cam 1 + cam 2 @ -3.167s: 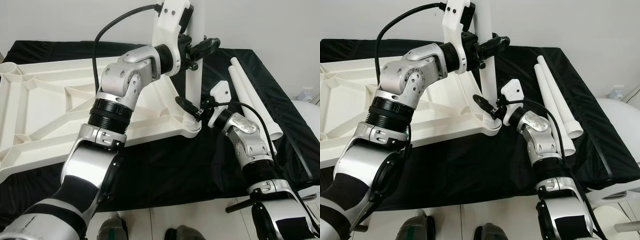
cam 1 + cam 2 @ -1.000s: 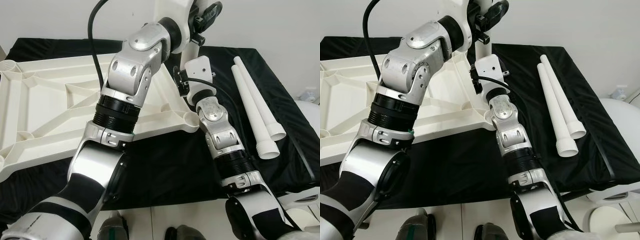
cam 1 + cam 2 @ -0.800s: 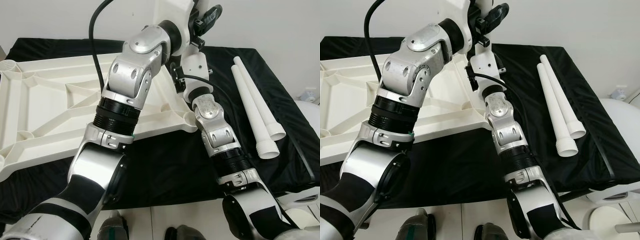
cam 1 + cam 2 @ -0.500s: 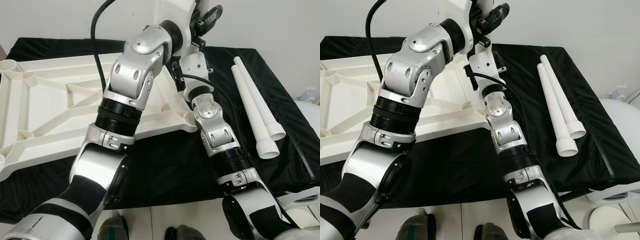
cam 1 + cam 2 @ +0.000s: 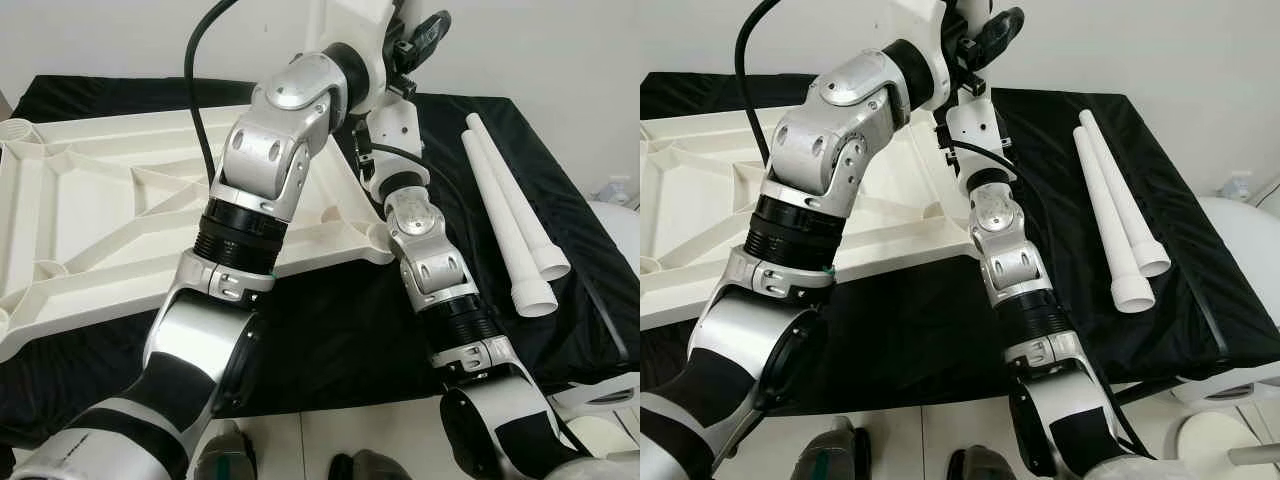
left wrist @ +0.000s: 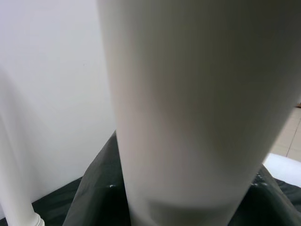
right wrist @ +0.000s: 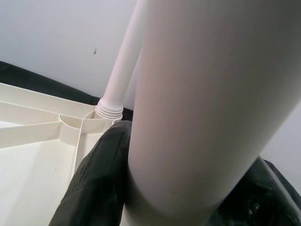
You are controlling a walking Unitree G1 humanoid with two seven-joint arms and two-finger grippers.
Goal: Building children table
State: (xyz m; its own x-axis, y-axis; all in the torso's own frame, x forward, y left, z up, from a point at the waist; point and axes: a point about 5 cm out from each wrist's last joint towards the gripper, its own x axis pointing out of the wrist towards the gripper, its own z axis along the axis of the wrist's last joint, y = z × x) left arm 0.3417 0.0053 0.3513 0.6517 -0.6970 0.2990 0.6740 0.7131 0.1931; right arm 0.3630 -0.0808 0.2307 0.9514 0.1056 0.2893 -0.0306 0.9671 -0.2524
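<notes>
The white tabletop (image 5: pixel 90 230) lies upside down on the black cloth. My left gripper (image 5: pixel 418 35) is raised high at the back and is shut on an upright white table leg (image 6: pixel 188 103). My right gripper (image 5: pixel 362 142) sits just below it, above the tabletop's near right corner socket (image 5: pixel 375 240), and is shut on the same leg (image 7: pixel 202 103). My arms hide most of this leg in the eye views. Another leg (image 7: pixel 120 70) stands in a socket at the tabletop's far edge.
Two loose white legs (image 5: pixel 510 220) lie side by side on the black cloth (image 5: pixel 330 330) to the right. A white wall rises behind the table. A round white object (image 5: pixel 620 215) sits at the far right, beyond the cloth's edge.
My right gripper has moved from the base of the leg at the corner socket up to a spot under the left gripper. The left arm has risen a little.
</notes>
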